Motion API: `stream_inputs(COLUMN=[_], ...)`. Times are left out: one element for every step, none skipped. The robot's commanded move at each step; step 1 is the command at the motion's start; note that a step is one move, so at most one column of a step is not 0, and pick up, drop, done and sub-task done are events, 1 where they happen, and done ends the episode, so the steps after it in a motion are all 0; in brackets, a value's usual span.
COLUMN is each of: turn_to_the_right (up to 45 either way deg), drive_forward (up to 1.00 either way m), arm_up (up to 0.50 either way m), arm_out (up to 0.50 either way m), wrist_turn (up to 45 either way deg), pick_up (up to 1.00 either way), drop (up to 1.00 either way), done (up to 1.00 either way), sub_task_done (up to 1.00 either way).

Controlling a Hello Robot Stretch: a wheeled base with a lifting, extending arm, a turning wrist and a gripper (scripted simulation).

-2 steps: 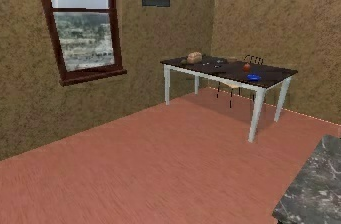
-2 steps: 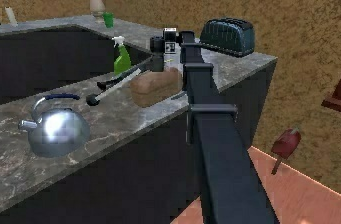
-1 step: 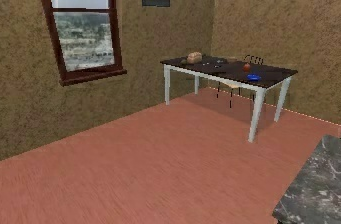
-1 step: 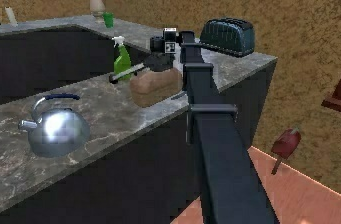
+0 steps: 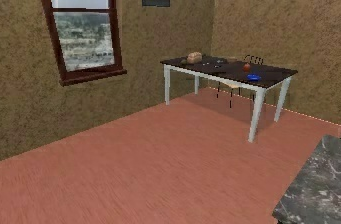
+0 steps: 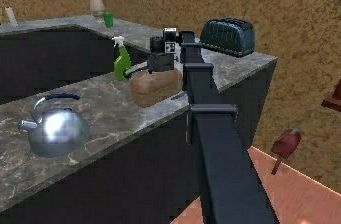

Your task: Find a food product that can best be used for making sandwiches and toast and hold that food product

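Reaching step: by my reading you are at the grasp. The arm [image 6: 213,130] lies out over the marble counter [image 6: 98,105], and the gripper [image 6: 154,66] sits at the loaf [image 6: 153,86].
Task's thing: the loaf is brown and bread-shaped. It lies on the counter just beside the green spray bottle [image 6: 123,58], with the kettle [image 6: 56,128] nearer the counter's front edge and the toaster [image 6: 228,36] off toward the arm side view's right.
Fingers: you cannot tell from these pictures how they stand, nor whether they touch the loaf or merely hang by it.
Hold: you cannot tell whether the gripper holds anything, since the loaf rests on the counter right at its far end.
Next move: you need a sure grip on the loaf and then a straight lift clear of the counter — mind the spray bottle close by.
Elsewhere: in the forward view a white-legged table [image 5: 213,70] stands near the wall with a small tan thing [image 5: 194,57] on it — too small for you to name.
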Motion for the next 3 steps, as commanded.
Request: stream_inputs(turn_to_the_right=[0.0,0.0,0.0], drive_forward=[0.0,0.0,0.0], arm_up=[-0.08,0.0,0.08], arm_out=[0.0,0.0,0.0], wrist_turn=[0.0,0.0,0.0], pick_up=[0.0,1.0,0.0], drop=[0.0,0.0,0.0], done=[0.0,0.0,0.0], sub_task_done=[0.0,0.0,0.0])
